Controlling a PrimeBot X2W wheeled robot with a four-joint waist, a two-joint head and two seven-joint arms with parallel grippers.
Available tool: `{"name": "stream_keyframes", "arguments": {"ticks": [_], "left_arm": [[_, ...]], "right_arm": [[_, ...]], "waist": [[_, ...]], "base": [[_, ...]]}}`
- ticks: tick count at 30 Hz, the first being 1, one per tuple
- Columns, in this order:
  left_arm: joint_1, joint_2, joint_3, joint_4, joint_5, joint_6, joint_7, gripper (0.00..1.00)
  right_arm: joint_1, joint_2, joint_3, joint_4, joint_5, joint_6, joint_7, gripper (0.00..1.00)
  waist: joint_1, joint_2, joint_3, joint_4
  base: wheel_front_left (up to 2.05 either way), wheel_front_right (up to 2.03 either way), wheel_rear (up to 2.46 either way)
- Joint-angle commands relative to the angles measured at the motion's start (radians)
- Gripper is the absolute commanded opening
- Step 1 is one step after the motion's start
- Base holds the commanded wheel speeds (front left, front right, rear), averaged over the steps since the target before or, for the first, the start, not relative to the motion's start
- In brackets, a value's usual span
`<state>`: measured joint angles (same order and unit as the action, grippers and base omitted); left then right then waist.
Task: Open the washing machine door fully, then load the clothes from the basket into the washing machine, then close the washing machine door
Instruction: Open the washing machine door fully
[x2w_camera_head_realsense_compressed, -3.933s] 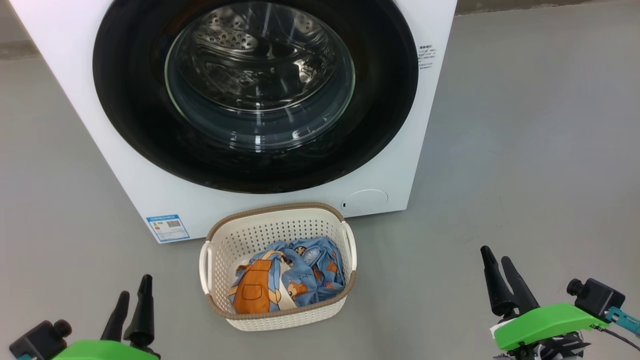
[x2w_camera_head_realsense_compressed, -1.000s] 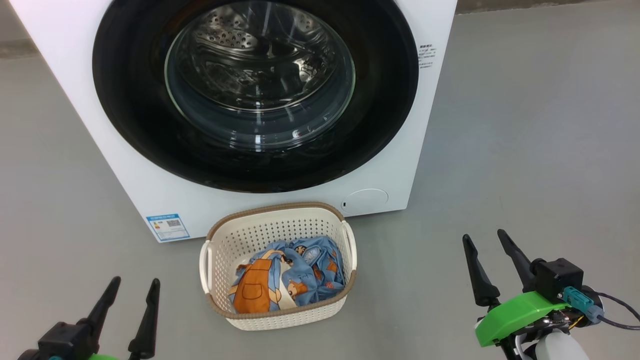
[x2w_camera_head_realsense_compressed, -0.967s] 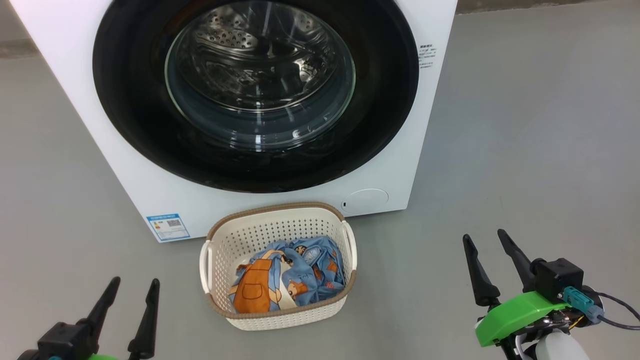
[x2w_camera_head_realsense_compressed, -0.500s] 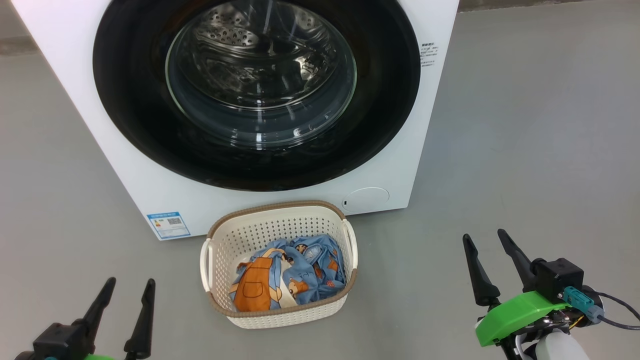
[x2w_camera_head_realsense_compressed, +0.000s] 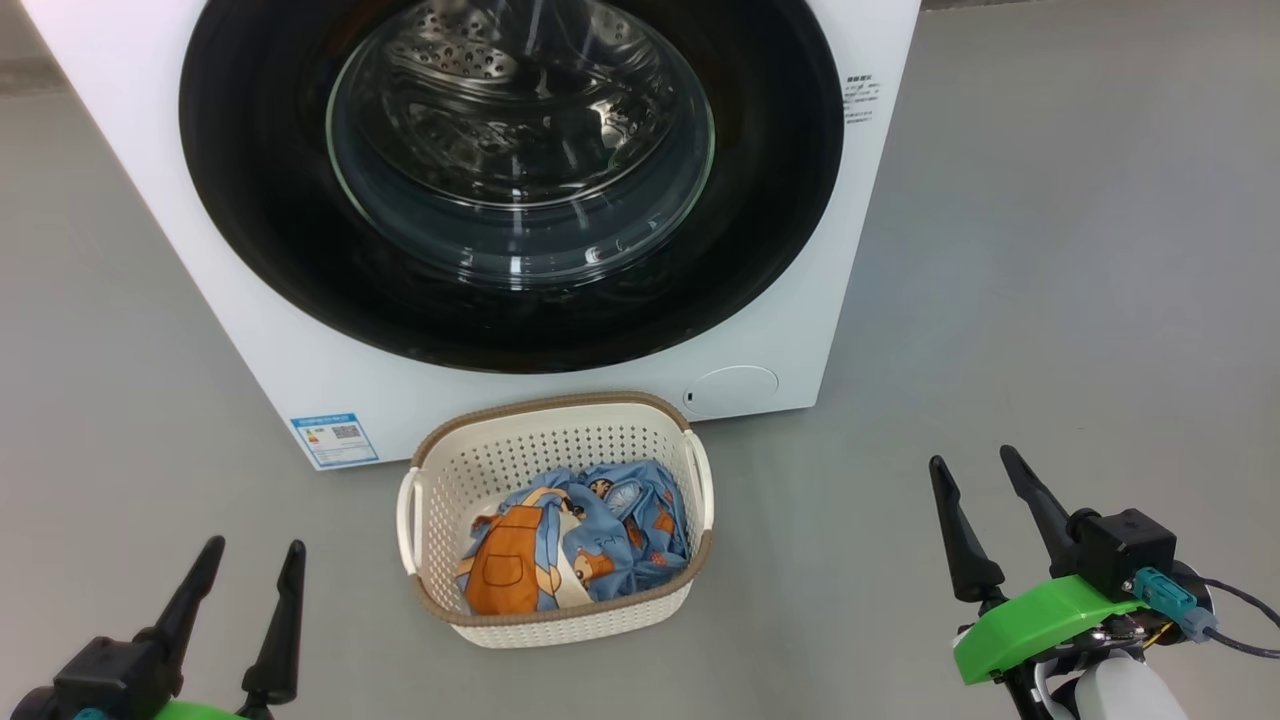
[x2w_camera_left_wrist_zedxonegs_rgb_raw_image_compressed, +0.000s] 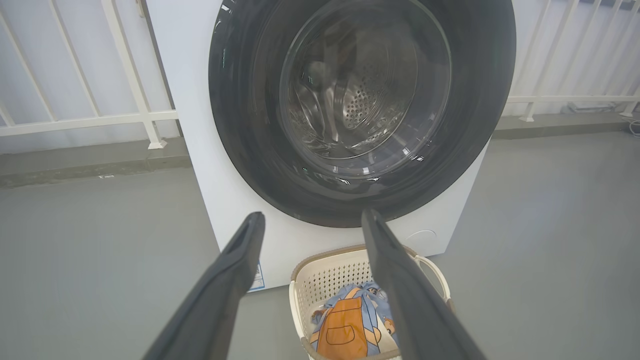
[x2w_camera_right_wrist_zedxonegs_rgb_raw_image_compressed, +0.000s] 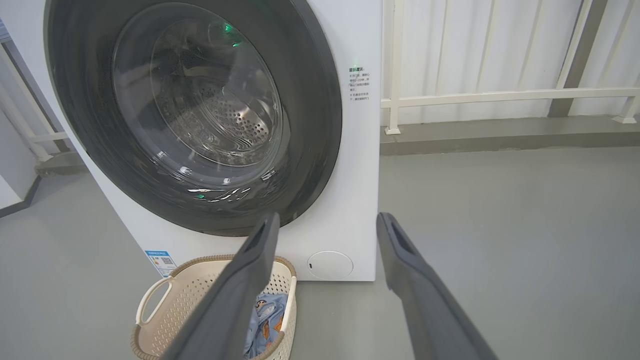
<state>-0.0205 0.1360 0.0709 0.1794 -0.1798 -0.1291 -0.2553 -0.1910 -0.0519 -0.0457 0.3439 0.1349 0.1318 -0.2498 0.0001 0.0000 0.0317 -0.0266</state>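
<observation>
The door (x2w_camera_head_realsense_compressed: 790, 200) sits shut on the front of the washer (x2w_camera_head_realsense_compressed: 250, 340). The basket (x2w_camera_head_realsense_compressed: 545, 402) stands on the floor (x2w_camera_head_realsense_compressed: 1050, 300) just before the washer, below the door, with the clothes (x2w_camera_head_realsense_compressed: 610, 520) bundled inside. The left jaws and right jaws, both spread wide and empty, hover farther out from the washer, one off each front corner.
</observation>
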Motion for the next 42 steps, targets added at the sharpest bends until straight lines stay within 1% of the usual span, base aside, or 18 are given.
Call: {"name": "stream_keyframes", "arguments": {"ticks": [1,7,15,19,23,29,42], "left_arm": [[-0.037,0.023,0.036,-0.03,0.008,-0.002,-0.006,1.0],[-0.039,0.022,0.041,-0.03,0.009,-0.002,-0.006,1.0],[-0.046,0.019,0.047,-0.036,0.002,-0.002,-0.006,1.0],[-0.048,0.01,0.07,-0.054,-0.005,-0.002,-0.006,1.0],[-0.048,0.011,0.059,-0.062,-0.012,-0.002,-0.006,1.0],[-0.043,0.012,0.054,-0.067,-0.013,-0.002,-0.006,1.0],[-0.022,-0.005,0.053,-0.083,-0.004,-0.002,-0.006,1.0]], "right_arm": [[-0.032,0.002,0.02,-0.028,0.017,-0.001,-0.012,1.0],[-0.03,0.002,0.019,-0.035,0.023,-0.001,-0.012,1.0],[-0.03,0.002,0.018,-0.035,0.026,-0.001,-0.012,1.0],[-0.033,0.002,0.014,-0.039,0.029,-0.001,-0.012,1.0],[-0.033,0.002,0.014,-0.045,0.031,-0.001,-0.012,1.0],[-0.033,0.002,0.016,-0.044,0.03,-0.001,-0.012,1.0],[-0.029,0.002,0.02,-0.047,0.025,-0.001,-0.012,1.0]], "waist": [[0.0,0.0,0.0,0.0],[0.0,0.0,0.008,0.0],[0.0,0.0,0.017,0.0],[0.0,0.0,0.02,-0.001],[0.0,0.0,0.022,-0.002],[0.0,0.0,0.023,-0.003],[0.0,0.0,0.013,0.002]], "base": [[0.59,0.59,-1.19],[0.87,0.87,-1.73],[1.22,1.22,-2.44],[1.08,1.08,-2.16],[0.71,0.71,-1.42],[0.32,0.32,-0.63],[0.0,0.0,-0.01]]}}
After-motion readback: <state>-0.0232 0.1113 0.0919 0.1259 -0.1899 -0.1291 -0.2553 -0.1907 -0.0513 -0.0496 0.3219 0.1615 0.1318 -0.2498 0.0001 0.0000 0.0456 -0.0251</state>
